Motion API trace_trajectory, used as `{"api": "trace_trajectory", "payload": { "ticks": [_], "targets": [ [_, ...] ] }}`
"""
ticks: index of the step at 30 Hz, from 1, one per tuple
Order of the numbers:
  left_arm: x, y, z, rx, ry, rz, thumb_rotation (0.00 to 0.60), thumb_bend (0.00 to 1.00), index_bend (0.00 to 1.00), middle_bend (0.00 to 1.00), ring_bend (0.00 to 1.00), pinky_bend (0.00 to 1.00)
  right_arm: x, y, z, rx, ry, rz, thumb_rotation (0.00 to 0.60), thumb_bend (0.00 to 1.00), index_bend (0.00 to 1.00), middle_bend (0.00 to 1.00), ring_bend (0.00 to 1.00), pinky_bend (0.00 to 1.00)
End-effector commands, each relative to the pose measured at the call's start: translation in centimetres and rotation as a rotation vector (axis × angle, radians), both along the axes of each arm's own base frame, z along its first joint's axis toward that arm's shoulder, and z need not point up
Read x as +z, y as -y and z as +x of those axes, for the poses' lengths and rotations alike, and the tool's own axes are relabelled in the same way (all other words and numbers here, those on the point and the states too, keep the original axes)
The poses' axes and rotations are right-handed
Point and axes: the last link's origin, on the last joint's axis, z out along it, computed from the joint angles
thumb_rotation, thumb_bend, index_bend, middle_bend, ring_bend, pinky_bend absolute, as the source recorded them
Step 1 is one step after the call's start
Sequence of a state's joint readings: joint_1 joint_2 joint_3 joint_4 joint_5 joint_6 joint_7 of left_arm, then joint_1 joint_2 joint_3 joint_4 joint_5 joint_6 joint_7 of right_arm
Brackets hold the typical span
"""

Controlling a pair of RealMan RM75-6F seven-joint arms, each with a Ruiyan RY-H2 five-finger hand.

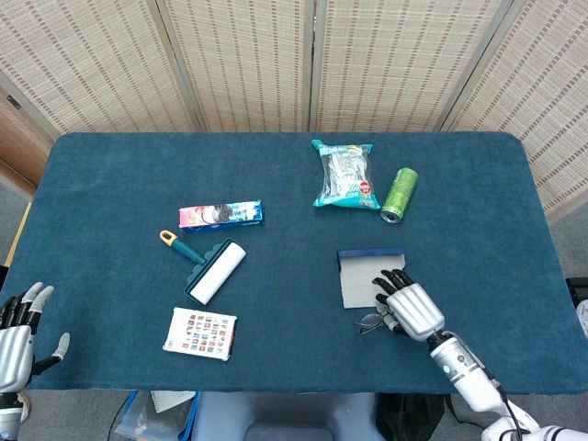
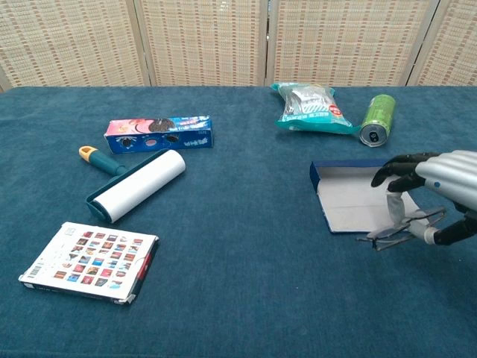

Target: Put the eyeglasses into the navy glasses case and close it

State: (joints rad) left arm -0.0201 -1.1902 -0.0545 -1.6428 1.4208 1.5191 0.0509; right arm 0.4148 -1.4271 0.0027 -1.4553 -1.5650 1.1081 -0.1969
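Holding eyeglasses [image 2: 402,227] — right robot hand [image 2: 440,183]; case [image 2: 350,195] open

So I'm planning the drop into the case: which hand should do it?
Right hand: it holds the thin-framed eyeglasses beside the open navy glasses case. The left hand is off the table's near left edge.

case [image 2: 356,195]: open, bare worktop [image 2: 246,246] on its left | far: can [image 2: 377,119], snack bag [image 2: 309,109] | far left: roller [image 2: 138,183], box [image 2: 158,133]
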Motion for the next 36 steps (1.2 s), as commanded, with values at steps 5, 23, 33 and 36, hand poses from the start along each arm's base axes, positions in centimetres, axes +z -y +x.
{"api": "trace_trajectory", "payload": {
  "ticks": [5, 23, 33, 36],
  "targets": [
    [-0.1, 0.0, 0.0, 0.0, -0.002, -0.004, 0.6, 0.35, 0.1, 0.05, 0.07, 0.0, 0.9, 2.2, -0.1, -0.036, 0.0, -0.063, 0.6, 0.45, 0.53, 0.21, 0.09, 0.12],
    [-0.1, -0.1, -0.2, 0.01, -0.003, -0.007, 0.6, 0.35, 0.1, 0.05, 0.07, 0.0, -2.0, 6.8, 0.7, -0.117, -0.028, -0.085, 0.6, 0.41, 0.34, 0.17, 0.06, 0.12],
    [-0.2, -0.4, -0.1, 0.002, -0.002, -0.014, 0.6, 0.35, 0.1, 0.05, 0.07, 0.0, -2.0, 7.1, 0.9, -0.128, 0.0, -0.115, 0.6, 0.2, 0.0, 0.06, 0.01, 0.12],
    [-0.2, -0.6, 0.0, -0.004, -0.002, -0.016, 0.6, 0.35, 0.1, 0.05, 0.07, 0.0, -1.9, 7.4, 1.0, -0.136, 0.001, -0.119, 0.6, 0.11, 0.0, 0.02, 0.0, 0.11]
  ]
}}
